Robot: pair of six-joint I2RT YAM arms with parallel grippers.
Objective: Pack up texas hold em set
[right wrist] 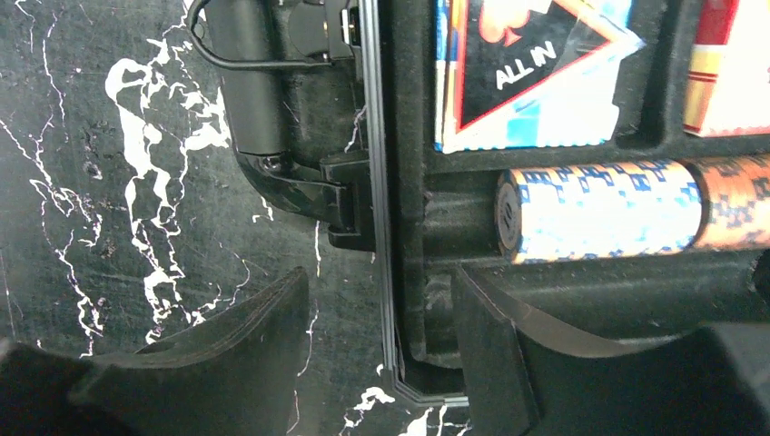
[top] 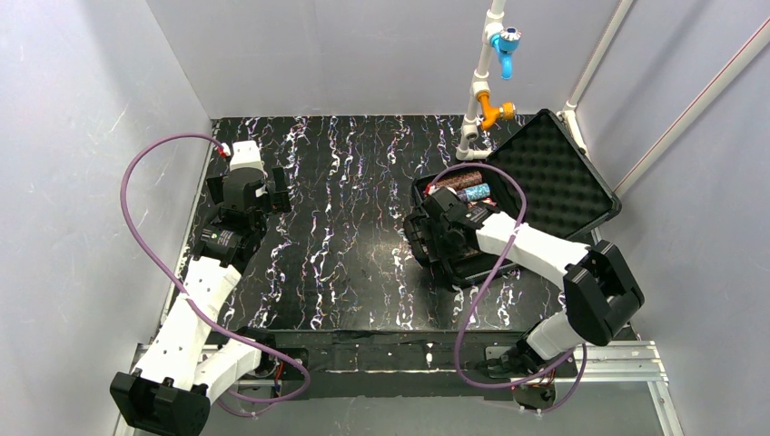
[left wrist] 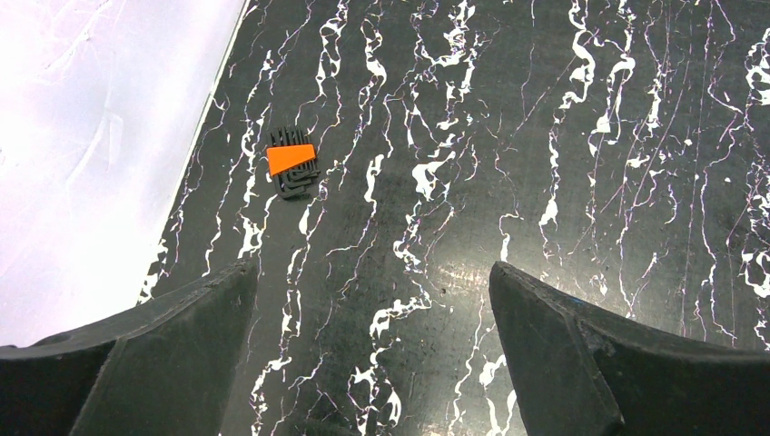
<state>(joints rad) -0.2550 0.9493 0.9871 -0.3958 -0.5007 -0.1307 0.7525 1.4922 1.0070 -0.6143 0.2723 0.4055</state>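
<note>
While the right arm bends over the right half of the top view, we see the right pincer (right wrist: 380, 277) spread astride a side wall of the black hard case (right wrist: 409, 136). One finger (right wrist: 263, 336) sits outside over the table (right wrist: 109, 182) and the other (right wrist: 508, 336) sits inside the tray. A strip of table shows between the outer finger and the wall, so the pincer is pinching nothing.

The case stands open at the right middle of the top view, with its foam-lined lid (top: 558, 173) tilted back toward the upper right. In the right wrist view a black latch fitting (right wrist: 272, 100) sits on the outside of the wall, at the upper left.

Inside the case, at the top centre of that view, we find a blue card deck (right wrist: 545, 134) with a black, red-edged triangular "ALL IN" marker (right wrist: 527, 64) lying on it. A red card deck (right wrist: 726, 82) sits at the upper right edge. Below them a blue-and-white chip roll (right wrist: 599, 213) lies on its side in a groove, end to end with an orange chip roll (right wrist: 735, 204).

The left pincer (left wrist: 372, 272) hangs spread wide over the table at the upper left of the top view, well apart from the case. In the upper left of the left wrist view, near the white wall, a small black ribbed piece with an orange patch (left wrist: 292, 162) lies flat on the table.
</note>
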